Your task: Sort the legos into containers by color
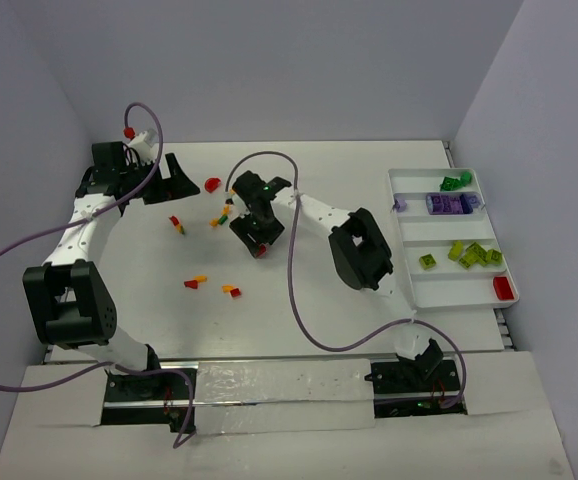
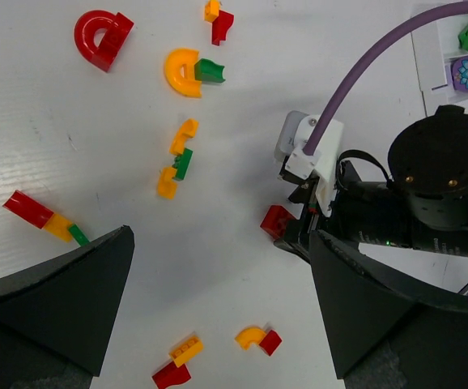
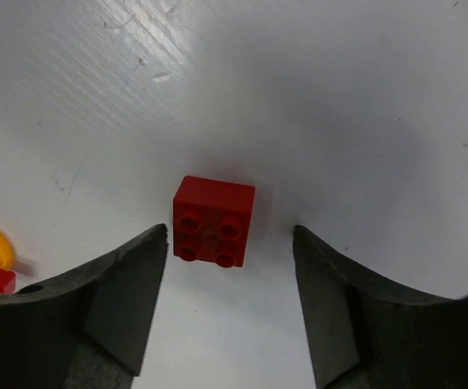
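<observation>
Top external view: a white table [image 1: 349, 165] fills the centre of the frame. Two white-and-black jointed arms rise from the bottom edge. The left arm [image 1: 81, 225] bends up the left side, and the right arm [image 1: 359, 250] reaches from the lower right toward the middle.

At the right of the frame lies a long white plastic tray [image 1: 444, 285], split by cross dividers. Its uppermost compartment holds green bricks [image 1: 455, 183] and the next holds purple bricks [image 1: 447, 204]. A lower one holds lime-yellow bricks [image 1: 474, 254], and a lone red brick [image 1: 504, 288] lies at its bottom right corner.

In the left wrist view the left gripper [image 2: 222, 235] is released, its black fingers spread wide into the two bottom corners.

The right gripper [image 3: 230, 231] is low over the table at centre frame and also released. In the right wrist view its fingers stand either side of a small red square four-stud brick [image 3: 213, 220]. That brick lies flat on the table, close to the finger on the left of the frame, with a clear gap on the right.

Loose pieces are scattered across the left wrist view. A red arch brick [image 2: 103, 38] sits at upper left, and an orange arch brick [image 2: 183, 73] touches a small green brick [image 2: 210, 71]. A red-orange-green strip [image 2: 46, 220] lies at mid left.
</observation>
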`<state>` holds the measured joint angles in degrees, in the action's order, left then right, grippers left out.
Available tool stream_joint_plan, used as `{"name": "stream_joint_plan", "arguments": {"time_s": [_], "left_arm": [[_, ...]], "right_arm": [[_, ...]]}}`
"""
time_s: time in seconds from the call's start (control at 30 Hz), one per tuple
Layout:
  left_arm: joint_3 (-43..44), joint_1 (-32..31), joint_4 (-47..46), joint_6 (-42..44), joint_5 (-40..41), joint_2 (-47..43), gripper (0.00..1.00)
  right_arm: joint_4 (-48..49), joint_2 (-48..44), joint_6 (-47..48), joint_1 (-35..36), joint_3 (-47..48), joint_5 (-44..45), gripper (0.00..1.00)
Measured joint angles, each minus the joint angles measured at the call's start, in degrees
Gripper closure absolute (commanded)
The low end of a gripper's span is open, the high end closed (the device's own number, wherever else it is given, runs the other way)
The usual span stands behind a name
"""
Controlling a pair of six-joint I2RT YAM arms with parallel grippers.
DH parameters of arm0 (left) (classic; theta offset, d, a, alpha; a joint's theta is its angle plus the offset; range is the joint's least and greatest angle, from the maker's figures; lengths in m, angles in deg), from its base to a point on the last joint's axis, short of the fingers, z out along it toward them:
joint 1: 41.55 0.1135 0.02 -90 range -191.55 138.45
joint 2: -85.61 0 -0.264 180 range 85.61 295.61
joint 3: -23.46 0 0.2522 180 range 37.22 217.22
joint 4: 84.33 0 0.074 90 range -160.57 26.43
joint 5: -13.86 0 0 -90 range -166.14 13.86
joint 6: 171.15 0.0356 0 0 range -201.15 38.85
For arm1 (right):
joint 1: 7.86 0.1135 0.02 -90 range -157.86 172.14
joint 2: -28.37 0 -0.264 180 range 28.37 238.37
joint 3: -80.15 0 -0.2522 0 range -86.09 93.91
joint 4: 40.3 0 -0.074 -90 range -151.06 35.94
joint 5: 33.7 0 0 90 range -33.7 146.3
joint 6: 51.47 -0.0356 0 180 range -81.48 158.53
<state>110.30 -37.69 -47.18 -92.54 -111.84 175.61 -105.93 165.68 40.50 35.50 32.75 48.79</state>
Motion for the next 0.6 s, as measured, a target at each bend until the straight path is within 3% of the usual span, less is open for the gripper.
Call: {"name": "stream_joint_plan", "arguments": {"time_s": [0.17, 0.27, 0.43, 0.6], "left_arm": [[0.0, 0.0, 0.15, 0.07, 0.07, 0.02, 0.01], [0.0, 0.0, 0.4, 0.18, 0.07, 0.02, 0.01], [0.35, 0.0, 1.01, 1.2, 0.2, 0.5, 0.01], [1.24, 0.0, 2.34, 3.16, 0.99, 1.11, 0.01]], "right_arm": [[1.2, -0.02, 0.14, 0.33, -0.96, 1.21, 0.65], [1.67, -0.13, -0.05, 0.34, -1.19, 1.35, 0.77], [3.06, -1.7, 0.02, -0.04, -3.76, 0.31, 0.9], [4.73, -10.13, 0.99, -3.41, -15.7, -3.16, 1.0]]}}
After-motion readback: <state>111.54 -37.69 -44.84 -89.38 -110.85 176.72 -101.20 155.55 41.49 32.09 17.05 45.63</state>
